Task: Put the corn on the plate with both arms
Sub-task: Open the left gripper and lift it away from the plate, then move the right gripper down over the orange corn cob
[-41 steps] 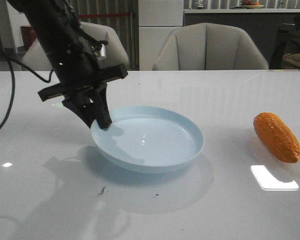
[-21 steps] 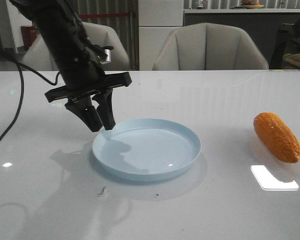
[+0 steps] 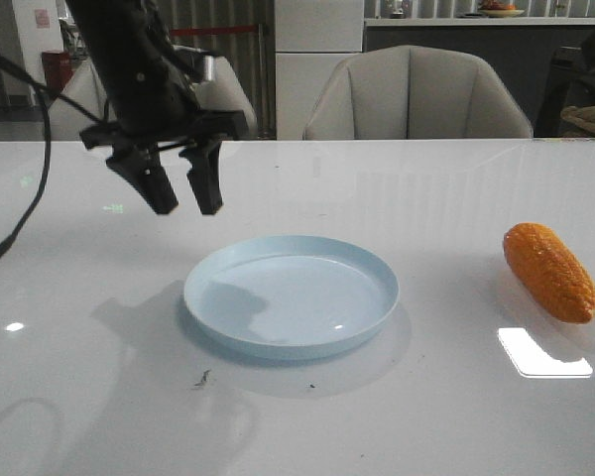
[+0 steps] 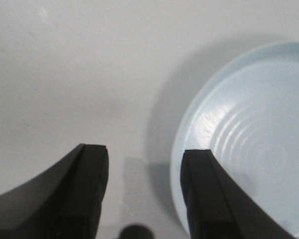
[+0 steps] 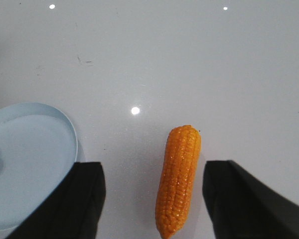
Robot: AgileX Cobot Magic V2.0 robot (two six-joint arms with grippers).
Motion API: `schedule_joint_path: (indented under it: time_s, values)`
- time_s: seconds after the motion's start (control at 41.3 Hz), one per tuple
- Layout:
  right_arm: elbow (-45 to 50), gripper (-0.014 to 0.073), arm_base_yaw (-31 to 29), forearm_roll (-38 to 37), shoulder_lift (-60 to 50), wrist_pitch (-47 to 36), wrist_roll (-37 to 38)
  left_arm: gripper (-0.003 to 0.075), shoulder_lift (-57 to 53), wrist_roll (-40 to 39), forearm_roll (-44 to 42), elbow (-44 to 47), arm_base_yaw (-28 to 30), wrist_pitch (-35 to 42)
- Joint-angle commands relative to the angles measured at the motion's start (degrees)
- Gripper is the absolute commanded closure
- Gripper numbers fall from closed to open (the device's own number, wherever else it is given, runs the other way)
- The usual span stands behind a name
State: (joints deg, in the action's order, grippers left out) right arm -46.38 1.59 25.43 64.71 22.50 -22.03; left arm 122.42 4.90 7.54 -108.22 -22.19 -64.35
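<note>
Corn (image 3: 549, 271) right of plate (image 3: 291, 295), well apart, unobstructed.

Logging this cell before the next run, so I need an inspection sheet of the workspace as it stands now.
Surface: white glossy table, a few dark specks in front of the plate.
Job's things: plate empty, flat on the table; corn lying on the table to its right, apart from it.
Clutter: nothing seen.
Grippers: left gripper open, raised beyond the plate's left rim, holding nothing; right gripper open above the corn.
Cables: black cable hanging by the left arm.
Surroundings: beige chairs behind the table.
</note>
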Motion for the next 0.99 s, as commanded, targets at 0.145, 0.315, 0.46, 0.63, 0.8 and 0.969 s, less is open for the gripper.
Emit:
schedule_joint_path:
  time_s: [0.145, 0.315, 0.46, 0.63, 0.8, 0.969]
  values:
    - [-2.1, 0.0062, 0.1, 0.9, -1.0, -3.9, -0.2, 0.0318, -15.0, -7.4, -15.6, -3.9, 1.0, 6.9]
    - [-2.1, 0.0062, 0.1, 0.9, -1.0, -3.6, -0.2, 0.0318, -25.0, -8.5, -16.2, 0.3, 5.2, 12.8]
    - [-2.1, 0.0062, 0.1, 0.9, -1.0, -3.5, -0.2, 0.0318, -34.6, -7.7, -17.2, 9.8, 9.7, 18.4]
    - [-2.1, 0.0062, 0.1, 0.9, -1.0, -3.5, -0.2, 0.0318, -46.9, -7.7, -17.5, 27.6, 16.1, 29.9]
    - [-2.1, 0.0062, 0.1, 0.9, -1.0, -3.5, -0.2, 0.0318, -58.6, -7.7, -15.9, 47.6, 21.1, 41.0]
    - [-2.1, 0.0062, 0.1, 0.9, -1.0, -2.5, -0.2, 0.0318, -68.3, -7.7, -15.3, 61.1, 21.9, 47.8]
